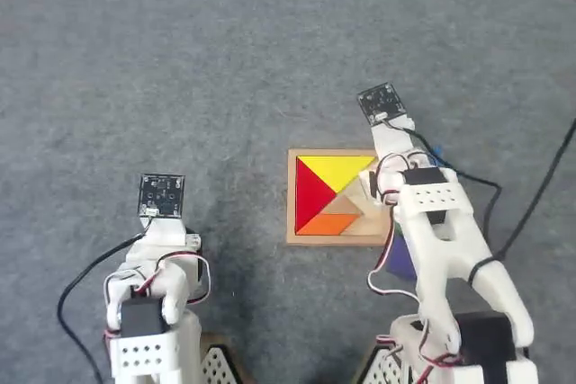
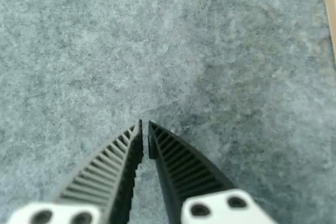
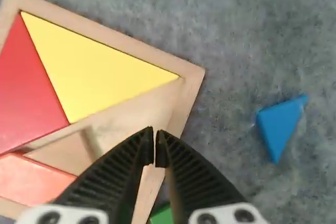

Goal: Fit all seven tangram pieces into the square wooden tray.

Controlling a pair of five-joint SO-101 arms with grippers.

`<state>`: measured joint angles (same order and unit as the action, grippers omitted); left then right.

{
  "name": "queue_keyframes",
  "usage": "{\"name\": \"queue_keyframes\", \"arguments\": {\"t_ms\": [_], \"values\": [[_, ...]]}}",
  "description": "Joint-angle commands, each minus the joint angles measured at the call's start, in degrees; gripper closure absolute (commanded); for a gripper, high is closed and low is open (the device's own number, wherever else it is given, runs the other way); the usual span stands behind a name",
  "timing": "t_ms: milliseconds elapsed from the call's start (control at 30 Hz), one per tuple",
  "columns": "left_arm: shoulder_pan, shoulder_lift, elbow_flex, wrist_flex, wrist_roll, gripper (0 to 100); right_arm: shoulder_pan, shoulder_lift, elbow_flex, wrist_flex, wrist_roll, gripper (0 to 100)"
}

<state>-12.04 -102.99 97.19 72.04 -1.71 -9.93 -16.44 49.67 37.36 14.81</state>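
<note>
The square wooden tray lies at mid-table. In it are a yellow triangle, a red triangle, an orange piece and a plain wood-coloured piece. My right gripper is shut with nothing in it, its tips over the tray's bare floor near the rim. On the felt outside that rim lies a blue triangle. A green piece peeks out under the gripper. My left gripper is shut over bare grey felt, left of the tray.
Grey felt covers the table. A purple piece shows beside the right arm, partly hidden by it. The tray's edge shows in the left wrist view. Cables trail from both arm bases.
</note>
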Motion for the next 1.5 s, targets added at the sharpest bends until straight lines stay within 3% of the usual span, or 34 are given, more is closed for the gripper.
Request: {"name": "queue_keyframes", "arguments": {"t_ms": [0,1000,1100,1167,1300,1467], "values": [[-0.09,-1.05,-0.75,0.18,0.97,98,0.48,-1.27,-0.53,-1.27,-0.7,99.0],[-0.09,-1.05,-0.75,0.18,0.97,98,0.75,-1.19,-0.44,-1.36,-0.7,98.6],[-0.09,-1.05,-0.75,0.18,0.97,98,1.8,-1.19,-0.62,-0.66,-3.34,98.6],[-0.09,-1.05,-0.75,0.18,0.97,98,3.82,-1.19,-2.11,2.77,-6.59,98.6],[-0.09,-1.05,-0.75,0.18,0.97,98,10.07,-1.19,-9.32,17.1,-0.88,98.6],[-0.09,-1.05,-0.75,0.18,0.97,98,11.56,-1.19,-10.81,20.44,2.55,89.6]]}}
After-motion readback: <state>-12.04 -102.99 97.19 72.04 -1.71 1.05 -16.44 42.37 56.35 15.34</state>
